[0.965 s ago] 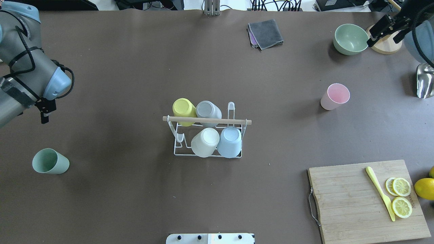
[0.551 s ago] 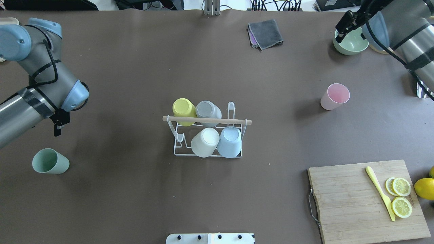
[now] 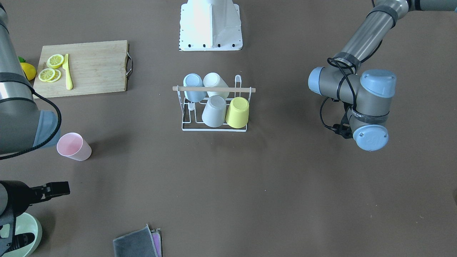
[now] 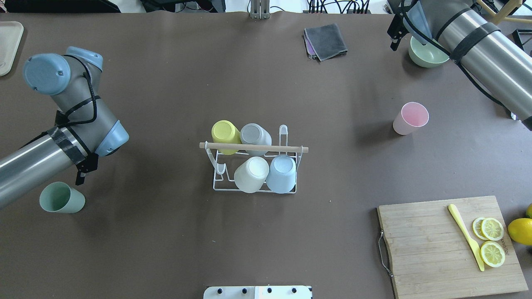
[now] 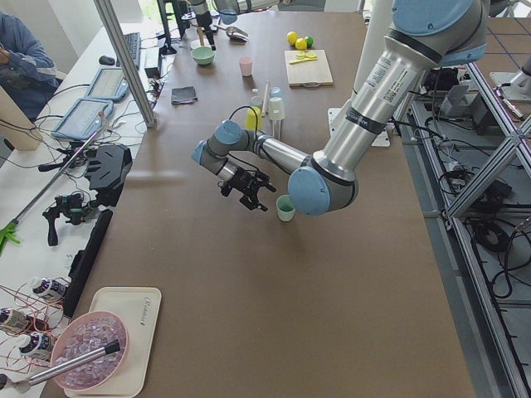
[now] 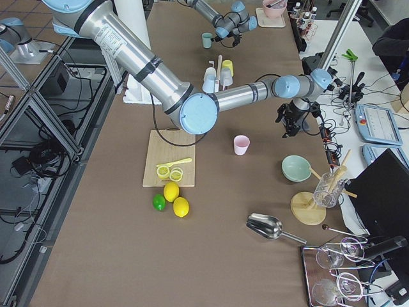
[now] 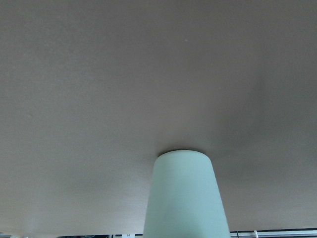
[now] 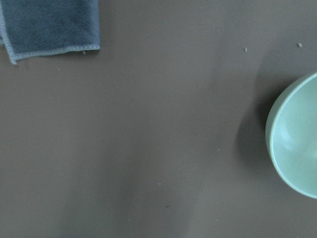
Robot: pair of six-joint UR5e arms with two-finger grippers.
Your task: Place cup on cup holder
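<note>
The white wire cup holder [image 4: 254, 186] with a wooden rod [image 4: 253, 146] stands mid-table and holds yellow, grey, white and light blue cups upside down. A green cup [image 4: 61, 197] stands upright at the left; it fills the bottom of the left wrist view [image 7: 185, 198]. A pink cup [image 4: 410, 118] stands upright at the right. My left gripper [image 4: 80, 176] hangs just above and beside the green cup, apart from it, and looks open. My right gripper [image 3: 66, 187] hovers by the green bowl, far from the pink cup, open and empty.
A green bowl [image 4: 428, 54] and a folded grey cloth [image 4: 326, 40] lie at the far right. A cutting board [image 4: 432, 245] with lemon slices and a yellow knife sits at the near right, with a whole lemon [image 4: 520, 231] beside it. A beige tray [image 4: 8, 41] is at the far left.
My left arm has swung in and moved its gripper down to the green cup. My right arm has swung leftward, its gripper passing over the green bowl. The cups have not moved.
</note>
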